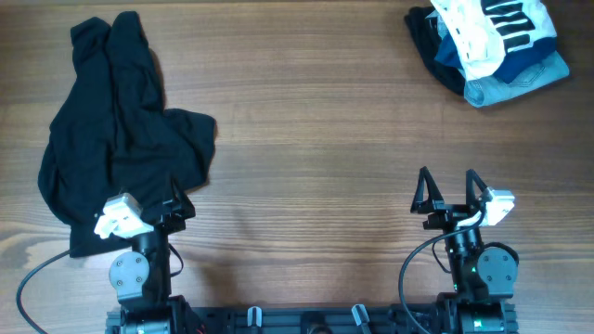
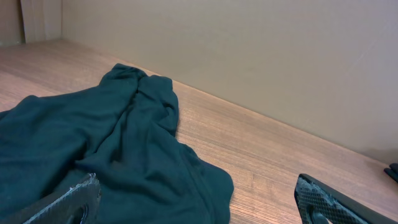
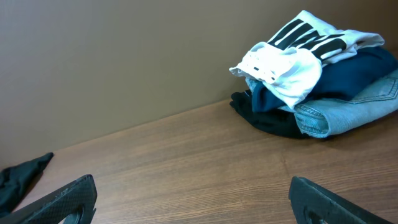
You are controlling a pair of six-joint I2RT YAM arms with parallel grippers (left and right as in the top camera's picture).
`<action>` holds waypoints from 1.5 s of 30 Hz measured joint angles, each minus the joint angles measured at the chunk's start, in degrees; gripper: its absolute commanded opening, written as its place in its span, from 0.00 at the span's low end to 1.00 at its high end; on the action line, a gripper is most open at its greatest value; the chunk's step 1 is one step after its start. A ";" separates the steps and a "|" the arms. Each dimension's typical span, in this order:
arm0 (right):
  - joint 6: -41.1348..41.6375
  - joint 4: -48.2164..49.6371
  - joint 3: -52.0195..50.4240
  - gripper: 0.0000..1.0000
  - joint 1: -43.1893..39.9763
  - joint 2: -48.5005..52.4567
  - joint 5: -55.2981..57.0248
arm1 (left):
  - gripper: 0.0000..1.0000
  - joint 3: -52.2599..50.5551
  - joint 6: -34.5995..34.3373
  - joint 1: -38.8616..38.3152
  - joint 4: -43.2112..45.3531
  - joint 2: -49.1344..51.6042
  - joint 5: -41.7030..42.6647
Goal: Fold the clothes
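Observation:
The black garment point(image 1: 116, 130) lies crumpled on the left of the wooden table, reaching from the far edge to the near left. In the left wrist view it point(image 2: 112, 149) fills the left half. My left gripper point(image 1: 176, 199) is open, high over the garment's near right edge; its fingers point(image 2: 196, 202) hold nothing. My right gripper point(image 1: 448, 190) is open and empty over bare wood point(image 3: 193, 199) at the near right, far from the garment. A corner of the garment point(image 3: 18, 174) shows at the left of the right wrist view.
A pile of other clothes point(image 1: 487, 46) sits at the far right corner: a white garment with black stripes point(image 3: 298, 50) on top, dark blue fabric and light-blue denim point(image 3: 348, 106) under it. A plain wall point(image 2: 249, 56) runs behind the table.

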 measured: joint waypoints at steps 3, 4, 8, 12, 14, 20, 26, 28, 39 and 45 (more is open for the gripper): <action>0.00 0.00 0.00 1.00 0.00 0.00 0.02 | 1.00 0.00 0.02 0.00 0.15 0.00 -0.52; 0.00 0.00 -0.02 0.99 0.00 0.00 0.17 | 1.00 0.00 0.02 0.00 0.17 0.00 -0.90; 0.00 0.00 0.00 1.00 0.00 0.00 0.20 | 1.00 0.00 0.02 0.00 0.20 0.00 -1.53; 0.00 0.00 0.00 1.00 0.00 0.00 0.20 | 1.00 0.00 0.02 0.00 0.20 0.00 -1.53; 0.00 0.00 0.00 1.00 0.00 0.00 0.20 | 1.00 0.00 0.00 0.00 0.20 0.00 -1.53; 0.00 0.00 -0.02 1.00 0.00 0.00 0.20 | 1.00 0.00 0.00 0.00 0.20 0.00 -1.55; 0.00 0.00 0.00 1.00 0.00 0.00 0.20 | 1.00 0.00 0.00 0.00 0.20 0.00 -1.60; 0.00 0.00 -0.02 1.00 0.00 0.00 0.20 | 1.00 0.00 0.02 0.00 0.20 0.00 -1.70; 0.00 0.00 0.00 1.00 0.00 0.00 0.20 | 1.00 0.00 0.02 0.00 0.20 0.00 -1.73; 0.00 0.00 0.00 1.00 0.00 0.00 0.20 | 1.00 0.00 0.02 0.00 0.20 0.00 -1.73</action>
